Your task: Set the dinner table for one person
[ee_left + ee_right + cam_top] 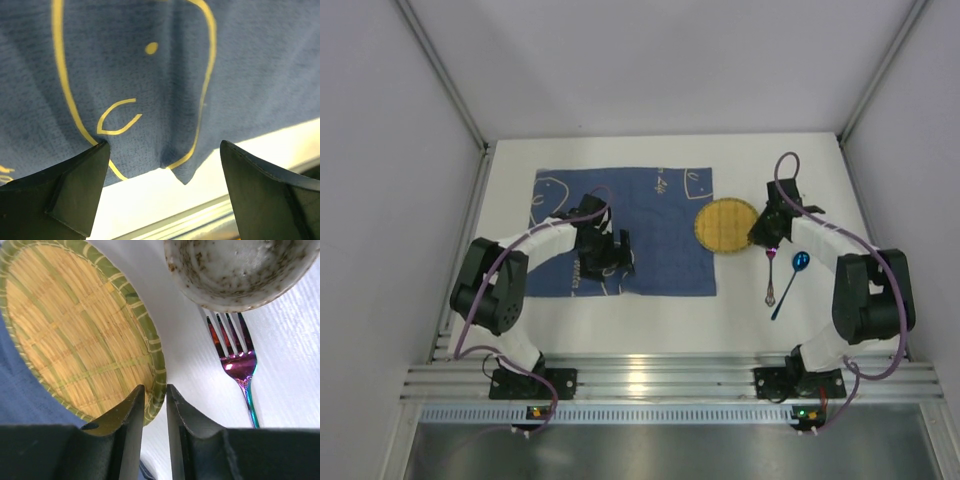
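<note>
The white dinner table (650,315) carries a blue patterned mat (660,230) with a round yellow woven plate (725,225) at its right edge. My right gripper (758,238) is at the plate's right side. In the right wrist view my right gripper (155,386) is shut on the green rim of the plate (75,330), one finger inside the rim and one outside. My left gripper (610,262) hovers over the mat's near edge. It stands wide open (163,143) above a small fold in the mat (150,80), holding nothing.
An iridescent fork (772,275) and a blue spoon (792,280) lie on the table right of the plate. A speckled white bowl (235,270) sits just beyond the fork (240,365) tines. Grey walls enclose the table; a metal rail runs along the near edge.
</note>
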Robot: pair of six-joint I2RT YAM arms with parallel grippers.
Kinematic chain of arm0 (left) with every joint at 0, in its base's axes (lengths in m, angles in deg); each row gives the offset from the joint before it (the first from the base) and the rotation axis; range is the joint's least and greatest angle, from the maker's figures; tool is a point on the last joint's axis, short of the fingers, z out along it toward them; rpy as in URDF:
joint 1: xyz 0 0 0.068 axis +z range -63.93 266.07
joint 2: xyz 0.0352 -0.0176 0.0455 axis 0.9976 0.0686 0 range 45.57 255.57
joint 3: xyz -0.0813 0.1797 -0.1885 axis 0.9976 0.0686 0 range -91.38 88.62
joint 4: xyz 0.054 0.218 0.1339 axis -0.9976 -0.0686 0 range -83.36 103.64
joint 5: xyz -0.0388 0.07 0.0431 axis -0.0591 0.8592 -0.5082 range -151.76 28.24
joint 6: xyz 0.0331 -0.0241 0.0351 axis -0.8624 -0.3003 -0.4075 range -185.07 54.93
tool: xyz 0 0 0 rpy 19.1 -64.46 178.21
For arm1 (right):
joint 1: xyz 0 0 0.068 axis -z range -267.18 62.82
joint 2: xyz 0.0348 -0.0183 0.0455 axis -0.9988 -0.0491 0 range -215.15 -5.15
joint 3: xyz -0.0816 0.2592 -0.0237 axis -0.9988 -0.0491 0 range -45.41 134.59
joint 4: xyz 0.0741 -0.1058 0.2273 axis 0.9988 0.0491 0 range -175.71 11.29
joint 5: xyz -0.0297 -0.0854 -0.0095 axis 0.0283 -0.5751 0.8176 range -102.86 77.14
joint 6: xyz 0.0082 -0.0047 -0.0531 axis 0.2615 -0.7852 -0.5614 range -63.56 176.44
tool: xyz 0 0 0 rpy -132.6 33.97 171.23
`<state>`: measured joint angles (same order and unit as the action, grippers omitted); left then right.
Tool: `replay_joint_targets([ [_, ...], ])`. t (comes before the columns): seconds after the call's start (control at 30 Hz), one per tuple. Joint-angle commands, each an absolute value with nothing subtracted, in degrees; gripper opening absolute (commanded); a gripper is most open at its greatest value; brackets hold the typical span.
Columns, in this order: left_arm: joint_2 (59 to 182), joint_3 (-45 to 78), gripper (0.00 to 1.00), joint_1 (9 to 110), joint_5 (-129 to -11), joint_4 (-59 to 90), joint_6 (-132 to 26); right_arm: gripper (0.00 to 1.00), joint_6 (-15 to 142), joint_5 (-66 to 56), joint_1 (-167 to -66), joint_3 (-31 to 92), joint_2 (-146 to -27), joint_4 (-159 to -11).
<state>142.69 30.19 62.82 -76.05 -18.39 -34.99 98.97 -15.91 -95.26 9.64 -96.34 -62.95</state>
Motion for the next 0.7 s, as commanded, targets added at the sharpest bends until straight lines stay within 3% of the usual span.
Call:
replay_joint_targets([
  [0.0, 146.4, 29.0, 0.97, 60.8, -86.2, -19.8, -36.0, 0.0, 95.6, -19.4, -95.3, 14.5, -90.2, -60.0],
  [0.2, 150.1, 21.3, 0.97, 58.0, -90.0, -26.1, -38.6, 0.0, 93.7, -18.2, -95.9, 18.0, -83.1, -56.7],
  [0.67, 143.0, 8.8, 0.98, 57.4, -69.9, -39.8, -41.3, 0.0, 96.4, -10.9, -101.9, 20.7, -76.5, -55.7],
])
